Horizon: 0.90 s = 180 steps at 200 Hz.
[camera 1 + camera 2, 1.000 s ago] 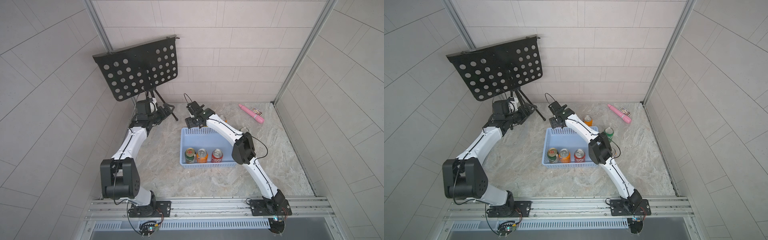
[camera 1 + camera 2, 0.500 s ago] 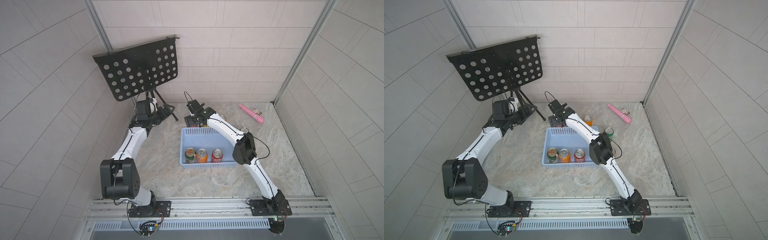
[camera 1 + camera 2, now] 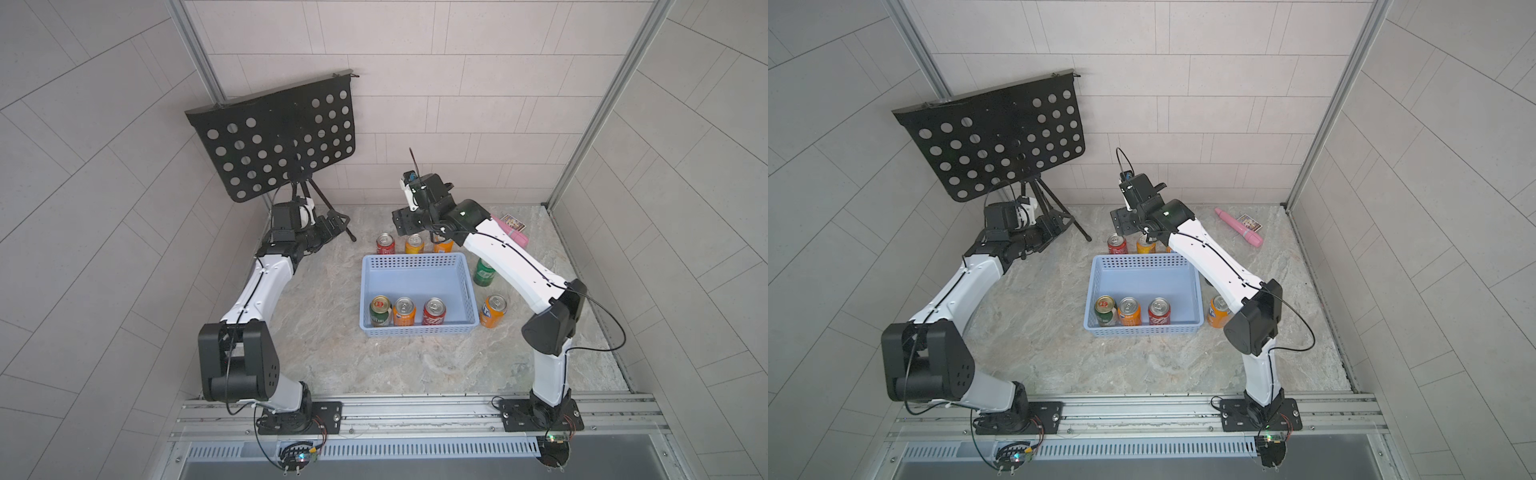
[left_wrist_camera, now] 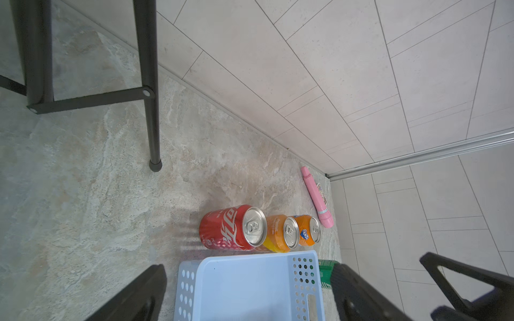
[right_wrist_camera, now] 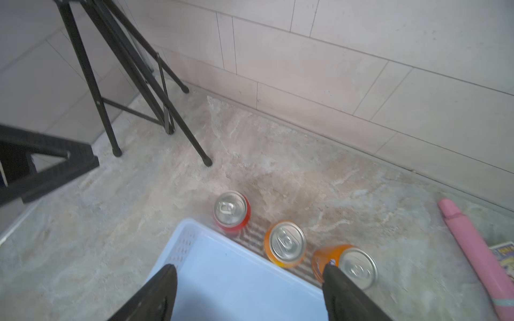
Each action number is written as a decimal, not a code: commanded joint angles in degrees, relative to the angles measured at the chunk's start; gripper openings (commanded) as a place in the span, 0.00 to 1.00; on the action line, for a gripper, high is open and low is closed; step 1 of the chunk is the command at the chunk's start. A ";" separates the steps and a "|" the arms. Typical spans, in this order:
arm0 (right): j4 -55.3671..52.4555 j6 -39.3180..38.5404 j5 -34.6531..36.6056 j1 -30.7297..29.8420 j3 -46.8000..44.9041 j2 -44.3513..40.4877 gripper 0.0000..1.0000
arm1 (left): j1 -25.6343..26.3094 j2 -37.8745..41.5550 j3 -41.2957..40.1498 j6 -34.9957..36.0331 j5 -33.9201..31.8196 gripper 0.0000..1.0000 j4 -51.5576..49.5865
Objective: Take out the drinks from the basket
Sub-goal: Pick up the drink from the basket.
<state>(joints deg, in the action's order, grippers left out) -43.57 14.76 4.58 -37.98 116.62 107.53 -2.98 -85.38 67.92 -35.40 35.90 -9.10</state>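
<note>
Drinks: three stand upright inside the basket [image 3: 415, 332], along its near wall: a green-and-gold can [image 3: 380, 309], an orange can [image 3: 404, 311] and a red can [image 3: 434, 311]. Five stand outside on the floor [image 3: 328, 345]. A second red can [image 3: 385, 244], a far orange can [image 3: 414, 244] and a half-hidden orange can [image 3: 444, 248] form a row just behind the far wall. A green can [image 3: 484, 273] and a side orange can [image 3: 493, 311] stand beside the right wall.

Right arm [image 3: 511, 266]: it rises from the rail, elbow bent beside the basket, forearm reaching over the far right corner. The right gripper [image 5: 250, 289] hangs above the far wall, jaws apart, nothing between them.

Left arm [image 3: 262, 286]: it is stretched forward to the foot of the music stand [image 3: 282, 141]. The left gripper [image 4: 247, 291] faces the far row, jaws spread wide and empty.
</note>
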 commanded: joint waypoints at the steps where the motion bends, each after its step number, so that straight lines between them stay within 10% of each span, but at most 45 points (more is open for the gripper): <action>1: 0.39 -2.22 2.20 0.18 -11.16 -7.56 0.85 | 0.21 2.14 0.91 2.22 0.64 1.00 -1.39; 57: 7.78 0.15 -1.79 0.54 -34.64 -25.24 0.86 | 0.31 5.47 -1.66 4.82 2.46 1.00 -6.68; 180: 1.26 1.10 -10.11 -0.96 -43.21 -26.72 0.83 | 0.31 10.79 -7.29 6.88 -2.53 1.00 -9.60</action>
<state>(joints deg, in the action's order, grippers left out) -39.35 15.38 -3.38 -38.28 74.37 80.12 -2.85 -74.26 61.32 -28.91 34.35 -17.67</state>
